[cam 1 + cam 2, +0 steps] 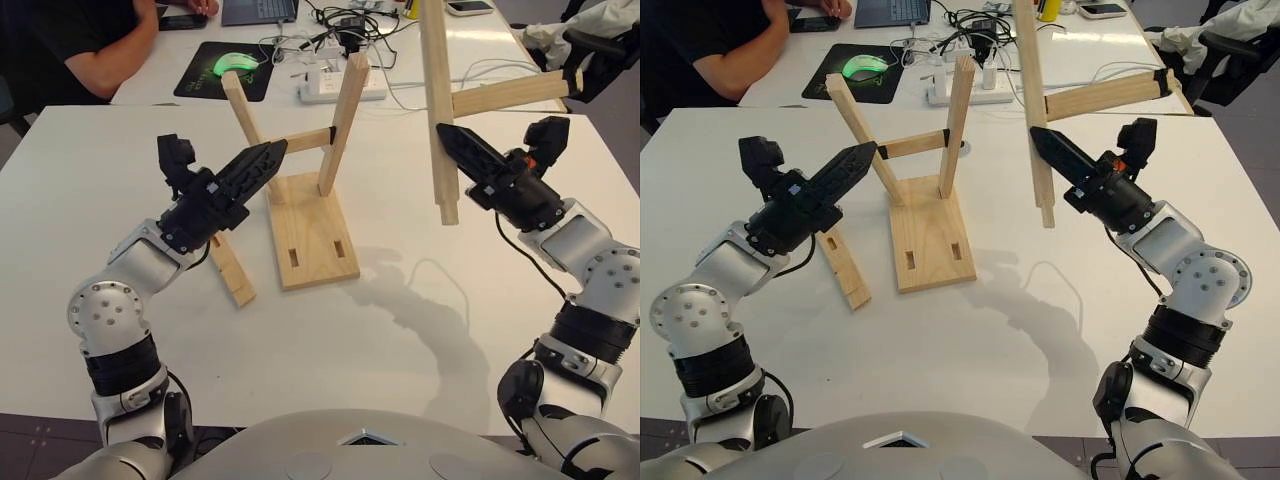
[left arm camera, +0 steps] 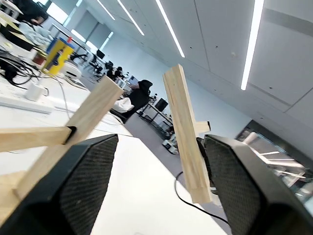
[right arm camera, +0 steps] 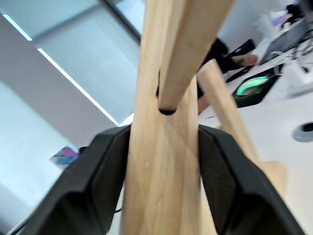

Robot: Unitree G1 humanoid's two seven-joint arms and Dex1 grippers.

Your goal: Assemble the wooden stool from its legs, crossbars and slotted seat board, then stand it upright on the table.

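Your right gripper [image 1: 443,138] clamps the pale wooden leg-and-crossbar frame [image 1: 436,80]. Its leg is near upright, with the lower end hanging right of the flat slotted seat board [image 1: 318,235], so the empty slots [image 1: 292,257] lie to its left. Your left gripper [image 1: 272,152], fingers spread and empty, is just beside the fitted frame's crossbar [image 1: 308,139].

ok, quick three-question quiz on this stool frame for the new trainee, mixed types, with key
1. True or false: the right gripper holds a leg-and-crossbar frame clear of the table.
2. How many slots in the seat board show empty? A none, B two, C four.
3. Fill in: the left gripper is ___, holding nothing.
Key: 1 true; 2 B; 3 open.
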